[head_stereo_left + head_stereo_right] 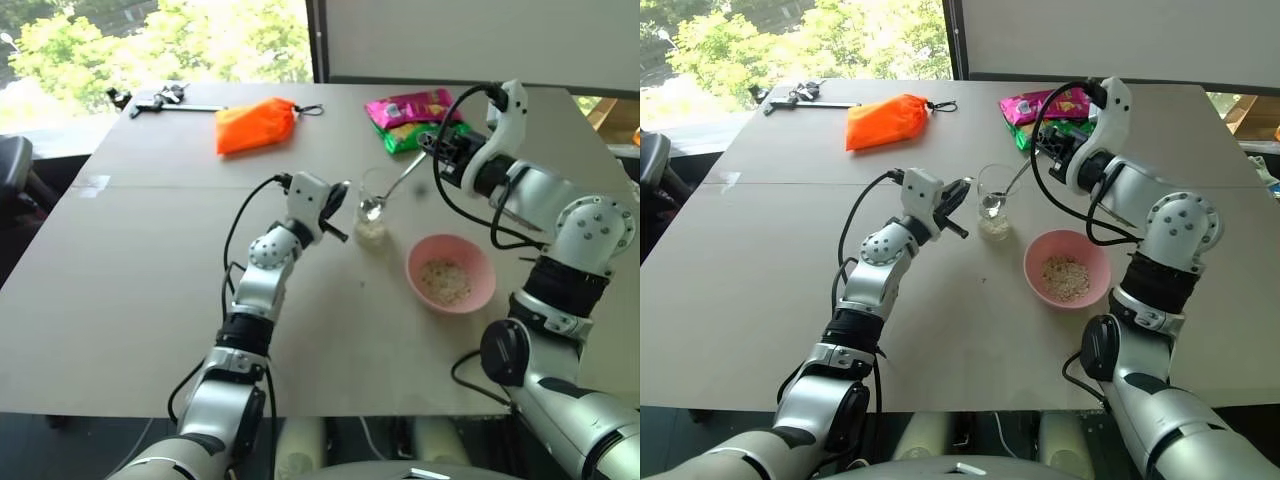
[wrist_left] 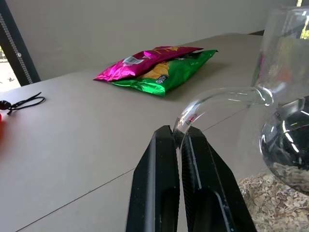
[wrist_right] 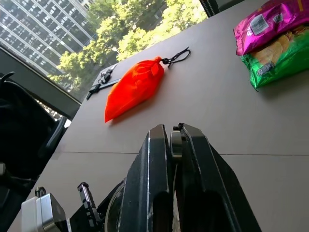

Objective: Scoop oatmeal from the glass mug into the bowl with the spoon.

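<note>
head view first: the left gripper (image 1: pixel 338 212) is sitting closed on the handle of the mug (image 1: pixel 372 212), which is standing upright on the table (image 1: pixel 150 270) near the middle. a low layer of oatmeal (image 1: pixel 371 232) is lying at the bottom of the glass. the right gripper (image 1: pixel 437 152) is coming in from behind the mug, clamped on the far end of the spoon (image 1: pixel 392 190), and the spoon is slanting down with its head inside the mug, just above the oats. the bowl (image 1: pixel 450 273) is sitting just beside the mug on the robot's right, apart from it, with a patch of oats already in it. farther back, an orange pouch (image 1: pixel 256 125) is lying on the left half of the table, snack bags (image 1: pixel 412 120) on the right half, and a dark tool (image 1: pixel 165 100) is resting near the far left corner.

over to the left wrist view: the two black fingers (image 2: pixel 159 183) are pressing together around the clear curl of the mug's handle, nipping it at their tips. the glass wall is rising right beside them, oats are showing through it at the base, and the spoon head (image 2: pixel 289 145) is hanging dark and rounded inside, with a few flakes on it. the pink and green bags are lying beyond.

now the right wrist view: the fingers (image 3: pixel 154 183) are squeezing shut with the spoon's thin metal handle end pinched between them. past them the orange pouch is lying on the table with its cord trailing, and the snack bags are sitting off to one side.
</note>
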